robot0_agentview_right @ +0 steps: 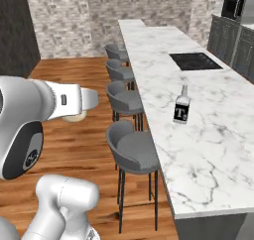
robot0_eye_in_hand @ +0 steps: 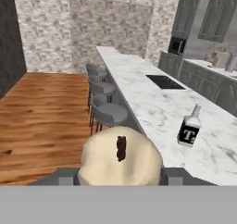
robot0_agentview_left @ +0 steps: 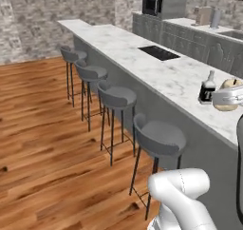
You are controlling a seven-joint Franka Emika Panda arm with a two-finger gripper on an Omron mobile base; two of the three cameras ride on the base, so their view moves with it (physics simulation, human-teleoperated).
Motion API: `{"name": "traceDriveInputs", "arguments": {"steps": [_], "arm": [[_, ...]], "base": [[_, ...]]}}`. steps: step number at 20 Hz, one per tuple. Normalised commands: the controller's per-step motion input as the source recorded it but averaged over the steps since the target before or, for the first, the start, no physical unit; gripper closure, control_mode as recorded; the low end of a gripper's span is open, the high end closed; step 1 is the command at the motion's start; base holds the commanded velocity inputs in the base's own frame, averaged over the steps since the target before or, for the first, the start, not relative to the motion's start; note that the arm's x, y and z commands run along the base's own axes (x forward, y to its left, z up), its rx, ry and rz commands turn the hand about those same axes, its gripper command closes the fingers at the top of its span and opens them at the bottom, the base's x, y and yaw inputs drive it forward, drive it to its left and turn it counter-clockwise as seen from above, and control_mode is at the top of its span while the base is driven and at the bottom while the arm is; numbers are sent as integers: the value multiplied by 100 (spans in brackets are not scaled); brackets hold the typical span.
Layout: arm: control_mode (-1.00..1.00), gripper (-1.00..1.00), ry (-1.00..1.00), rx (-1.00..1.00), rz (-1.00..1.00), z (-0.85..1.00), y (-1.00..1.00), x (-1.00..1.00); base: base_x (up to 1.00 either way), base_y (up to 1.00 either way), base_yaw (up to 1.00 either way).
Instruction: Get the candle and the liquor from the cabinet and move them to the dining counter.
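4 grey stools (robot0_agentview_left: pixel 159 138) are lining the left side of the desk (robot0_agentview_right: pixel 208 150). The candle (robot0_eye_in_hand: pixel 120 158) is sitting pinched between the 2 fingers (robot0_eye_in_hand: pixel 66 177), held off the desk's stool-side edge. The liquor (robot0_agentview_right: pixel 181 105) is standing upright on the desk, right of the candle.

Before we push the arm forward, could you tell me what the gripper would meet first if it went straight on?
Nothing close: the gripper, shut on the candle, points along the dining counter, probably passing left of the liquor.
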Motion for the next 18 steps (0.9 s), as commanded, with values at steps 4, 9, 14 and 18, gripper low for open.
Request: {"name": "traceDriveInputs", "arguments": {"steps": [4, 9, 14, 18], "arm": [[100, 100, 0, 0, 0, 0, 0, 0], [100, 100, 0, 0, 0, 0, 0, 0], [100, 100, 0, 0, 0, 0, 0, 0], [100, 100, 0, 0, 0, 0, 0, 0]], "base": [[58, 59, -33], [58, 57, -32], [54, 54, -35], [45, 50, -37]]}}
